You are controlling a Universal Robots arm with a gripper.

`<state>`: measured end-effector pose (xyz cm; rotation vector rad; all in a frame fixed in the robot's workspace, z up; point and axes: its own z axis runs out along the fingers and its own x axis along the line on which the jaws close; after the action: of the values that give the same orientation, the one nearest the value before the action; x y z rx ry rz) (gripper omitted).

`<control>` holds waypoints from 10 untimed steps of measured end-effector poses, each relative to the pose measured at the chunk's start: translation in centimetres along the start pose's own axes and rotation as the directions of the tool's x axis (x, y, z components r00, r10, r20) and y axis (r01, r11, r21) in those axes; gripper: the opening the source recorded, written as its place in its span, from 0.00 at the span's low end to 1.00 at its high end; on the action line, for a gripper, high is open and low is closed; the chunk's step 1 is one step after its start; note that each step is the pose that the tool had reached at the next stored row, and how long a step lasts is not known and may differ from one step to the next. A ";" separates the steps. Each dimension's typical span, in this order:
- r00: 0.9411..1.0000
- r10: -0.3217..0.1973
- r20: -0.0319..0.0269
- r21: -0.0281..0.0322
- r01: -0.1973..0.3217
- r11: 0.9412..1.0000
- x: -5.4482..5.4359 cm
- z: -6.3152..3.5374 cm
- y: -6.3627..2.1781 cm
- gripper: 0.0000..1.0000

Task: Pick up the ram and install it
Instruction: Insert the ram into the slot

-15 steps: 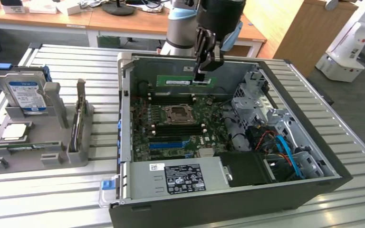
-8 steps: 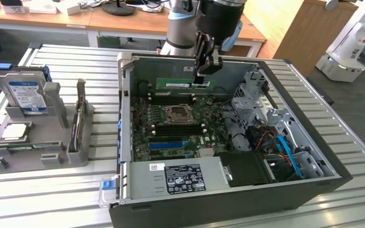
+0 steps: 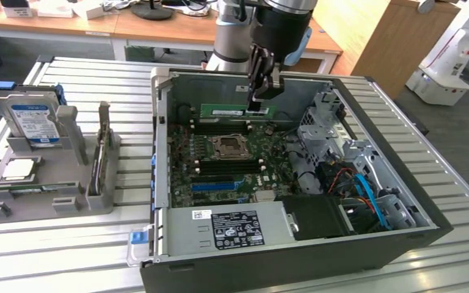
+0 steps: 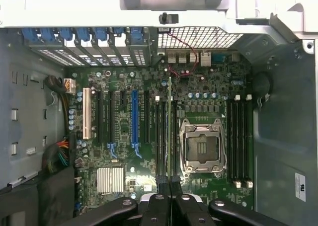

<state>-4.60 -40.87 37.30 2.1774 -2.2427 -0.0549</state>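
Over the motherboard (image 4: 198, 185), beside the CPU socket (image 4: 201, 146), ram (image 3: 232, 111) between fingers (image 3: 256, 85)

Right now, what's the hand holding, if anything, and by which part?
The hand is shut on the ram. It pinches the ram's upper edge near the end at the exterior view's right.
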 end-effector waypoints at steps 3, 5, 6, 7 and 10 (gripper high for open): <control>1.000 0.000 0.000 0.000 0.000 1.000 0.0 0.17 -0.01 0.12; 1.000 0.000 0.000 0.000 0.000 1.000 0.0 0.30 -0.01 0.12; 1.000 0.000 0.000 0.000 0.000 1.000 0.0 0.39 -0.01 0.12; 1.000 0.000 0.000 0.000 0.000 1.000 0.0 0.47 -0.02 0.12; 1.000 0.000 0.000 0.000 0.000 1.000 0.0 0.71 -0.03 0.12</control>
<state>-4.60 -40.87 36.59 2.1775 -2.2428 -0.0550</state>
